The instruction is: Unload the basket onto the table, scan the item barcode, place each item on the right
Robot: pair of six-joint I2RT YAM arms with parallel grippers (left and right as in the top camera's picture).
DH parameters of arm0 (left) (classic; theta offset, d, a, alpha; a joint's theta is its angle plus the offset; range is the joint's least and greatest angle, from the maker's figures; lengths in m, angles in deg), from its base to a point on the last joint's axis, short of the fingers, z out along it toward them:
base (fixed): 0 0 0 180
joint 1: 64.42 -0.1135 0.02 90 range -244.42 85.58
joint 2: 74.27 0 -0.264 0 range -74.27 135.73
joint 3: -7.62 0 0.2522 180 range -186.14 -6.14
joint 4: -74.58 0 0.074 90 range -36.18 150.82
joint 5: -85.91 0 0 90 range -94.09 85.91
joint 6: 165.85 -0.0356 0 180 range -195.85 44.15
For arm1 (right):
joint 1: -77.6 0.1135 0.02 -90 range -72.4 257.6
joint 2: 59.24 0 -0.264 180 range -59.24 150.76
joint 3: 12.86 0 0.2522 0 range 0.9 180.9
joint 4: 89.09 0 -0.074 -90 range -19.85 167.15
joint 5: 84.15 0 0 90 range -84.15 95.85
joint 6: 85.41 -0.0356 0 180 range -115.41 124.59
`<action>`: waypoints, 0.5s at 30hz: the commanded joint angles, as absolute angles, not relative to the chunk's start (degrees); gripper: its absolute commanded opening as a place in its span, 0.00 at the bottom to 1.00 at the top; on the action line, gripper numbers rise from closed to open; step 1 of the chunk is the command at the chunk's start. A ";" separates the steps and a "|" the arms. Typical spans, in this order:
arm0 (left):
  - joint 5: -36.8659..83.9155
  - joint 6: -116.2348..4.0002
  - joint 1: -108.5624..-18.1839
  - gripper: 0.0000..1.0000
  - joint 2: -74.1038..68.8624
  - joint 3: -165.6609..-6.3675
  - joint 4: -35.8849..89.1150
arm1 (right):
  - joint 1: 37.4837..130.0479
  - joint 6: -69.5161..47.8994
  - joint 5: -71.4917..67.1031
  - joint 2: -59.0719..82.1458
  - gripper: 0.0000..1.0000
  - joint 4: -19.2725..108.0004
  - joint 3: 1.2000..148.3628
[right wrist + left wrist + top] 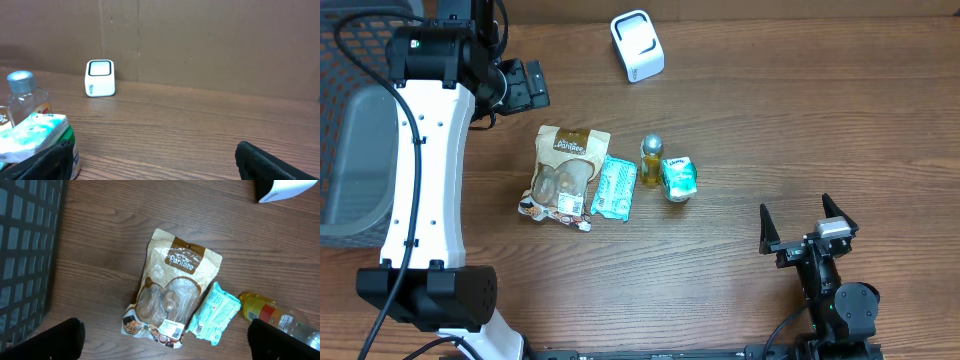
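Left fingers (pixel 55 340) and right fingers (pixel 275 160) stood released, empty; packet (pixel 614 187) seemingly touched pouch (pixel 565 170) (crowded), so grabbing risked dragging both.

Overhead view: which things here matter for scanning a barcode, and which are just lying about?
For the job:
- white scanner
- items that could be scanned: brown snack pouch, teal packet, bottle of yellow liquid, green-and-white pack

Just there, as far as I can tell:
- mesh basket at the left edge
- wooden table
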State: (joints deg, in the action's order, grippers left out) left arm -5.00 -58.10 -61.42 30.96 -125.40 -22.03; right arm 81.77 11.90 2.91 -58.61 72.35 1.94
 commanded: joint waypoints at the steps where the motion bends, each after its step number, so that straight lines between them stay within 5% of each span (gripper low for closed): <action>1: -4.69 -58.73 -61.40 0.99 31.05 -126.25 -22.05 | 81.59 11.94 3.19 -59.07 1.00 72.53 1.35; 11: -4.69 -58.73 -61.40 1.00 31.05 -126.25 -22.05 | 81.59 11.77 3.06 -59.07 1.00 72.53 1.35; 15: -4.69 -58.73 -61.40 1.00 31.05 -126.25 -22.05 | 81.59 3.14 2.78 -59.07 1.00 72.55 1.37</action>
